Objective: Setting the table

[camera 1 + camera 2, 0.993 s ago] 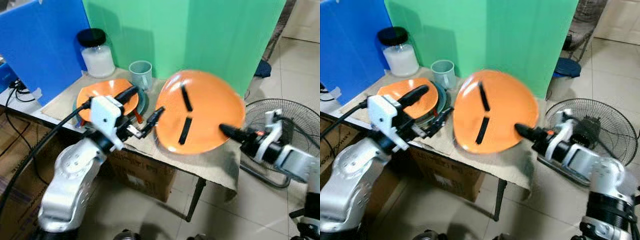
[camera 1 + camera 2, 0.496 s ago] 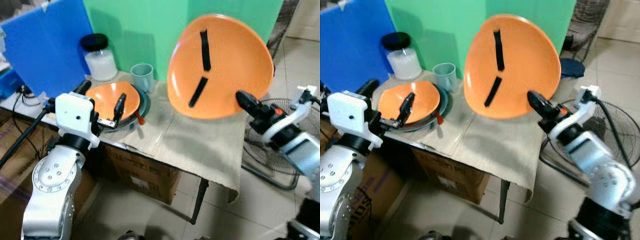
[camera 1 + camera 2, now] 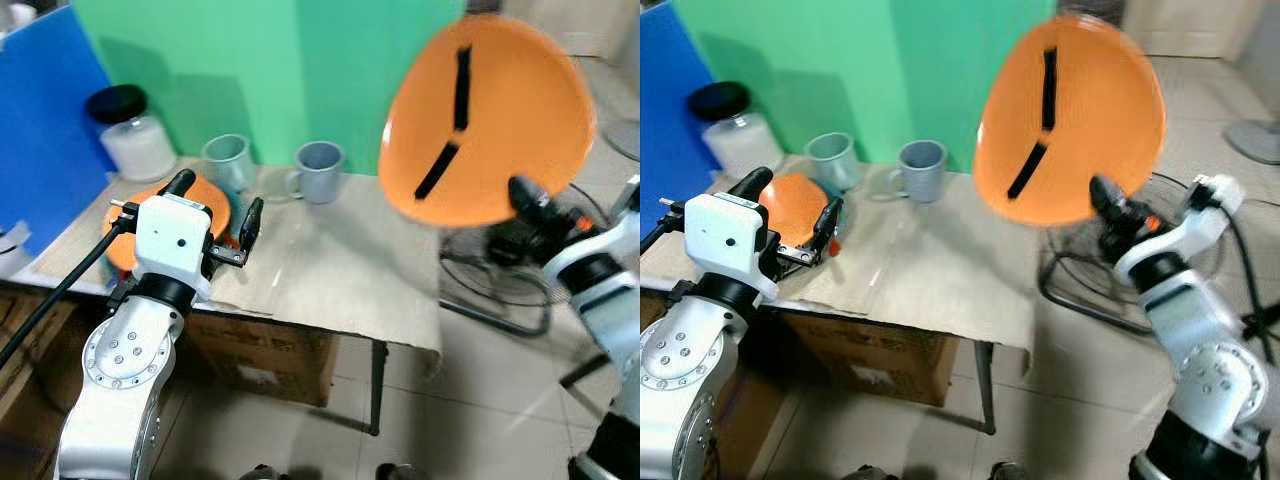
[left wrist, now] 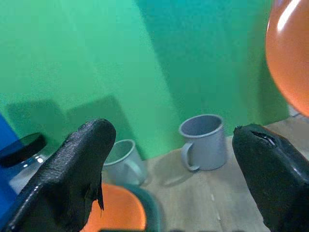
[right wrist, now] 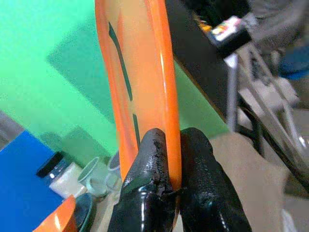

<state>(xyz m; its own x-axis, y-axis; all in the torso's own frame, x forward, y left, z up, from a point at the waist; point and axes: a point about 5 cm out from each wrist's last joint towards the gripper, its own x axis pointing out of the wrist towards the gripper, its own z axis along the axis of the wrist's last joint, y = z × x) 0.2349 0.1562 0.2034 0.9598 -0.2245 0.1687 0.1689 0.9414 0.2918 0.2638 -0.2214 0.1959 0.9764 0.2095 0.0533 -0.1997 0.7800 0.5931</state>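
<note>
Blue panel (image 3: pixel 45 130) far left, white-filled glass jar with black lid (image 3: pixel 128 133) beside it. Left hand (image 3: pixel 215 215) open, empty, hovering well above small orange plate (image 3: pixel 205 195) stacked on table (image 3: pixel 340 280) edge. Two grey metal mugs (image 3: pixel 318 170) behind, near green backdrop (image 3: pixel 260 80). Right hand (image 3: pixel 527 197) clamps rim of large orange plate with two black stripes (image 3: pixel 485 115), held upright, high above table's right end; bare cloth lies below-left of it.
</note>
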